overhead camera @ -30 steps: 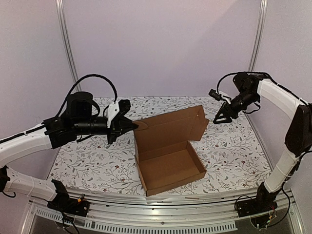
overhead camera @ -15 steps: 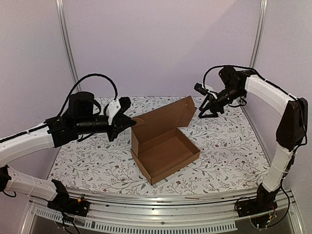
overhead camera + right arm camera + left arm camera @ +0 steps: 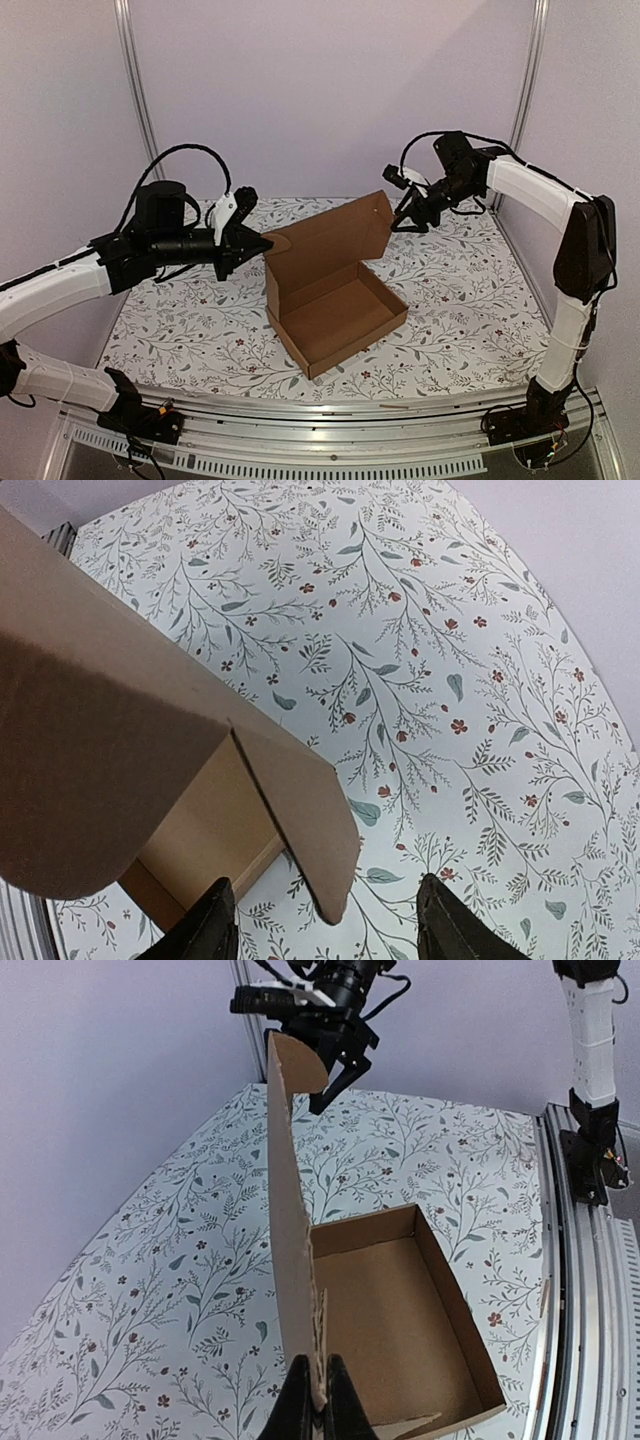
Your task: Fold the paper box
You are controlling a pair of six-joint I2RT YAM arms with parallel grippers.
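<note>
The paper box (image 3: 340, 325) is a brown cardboard tray sitting mid-table with its lid (image 3: 325, 245) raised nearly upright. My left gripper (image 3: 262, 243) is shut on the lid's left end. The left wrist view shows that grip, with the gripper (image 3: 318, 1412) pinching the cardboard edge (image 3: 285, 1210) beside the tray (image 3: 400, 1330). My right gripper (image 3: 400, 215) is open at the lid's upper right corner. In the right wrist view the lid's rounded side flap (image 3: 300, 810) hangs between the spread fingers of the gripper (image 3: 325, 930), touching neither.
A floral cloth (image 3: 470, 300) covers the table. A metal rail (image 3: 330, 410) runs along the near edge, and two frame posts (image 3: 135, 100) (image 3: 528, 80) stand at the back against purple walls.
My right gripper has swung left to the lid's upper right corner. The lid stands steeper and the box has shifted slightly left. The left grip is unchanged.
</note>
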